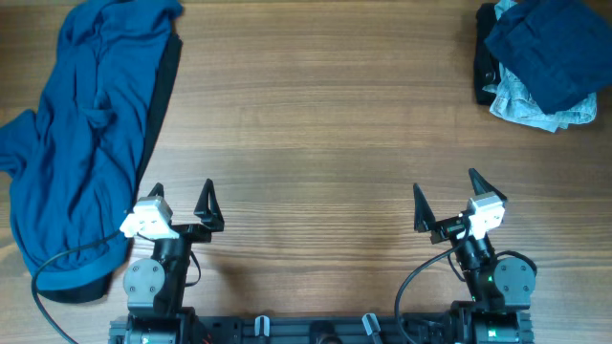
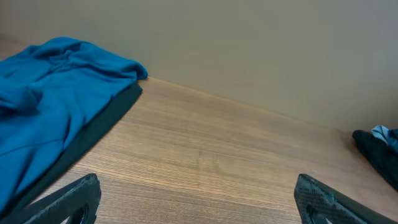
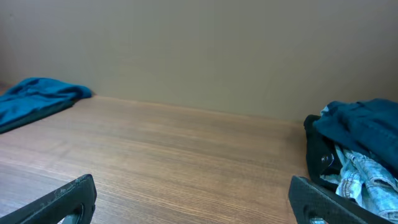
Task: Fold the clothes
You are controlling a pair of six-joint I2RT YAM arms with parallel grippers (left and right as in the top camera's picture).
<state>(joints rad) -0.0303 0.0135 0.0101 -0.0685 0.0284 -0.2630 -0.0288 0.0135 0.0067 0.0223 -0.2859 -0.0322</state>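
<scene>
- Both end effectors sit at the near edge of the table (image 1: 316, 115). I see the left gripper (image 1: 182, 196) with its fingers spread wide, gripping nothing.
- Right gripper (image 1: 446, 191): fingers likewise wide apart, over bare wood.
- Teal-blue shirt (image 1: 81, 124): lies crumpled along the left side, running from the far edge down to the near left, just beside the left gripper.
- Black garment (image 1: 166, 81): lies under the shirt. I see only a strip along the shirt's right edge and near end.
- Navy and pale-denim heap (image 1: 540, 57): far-right corner, well apart from both grippers.
</scene>
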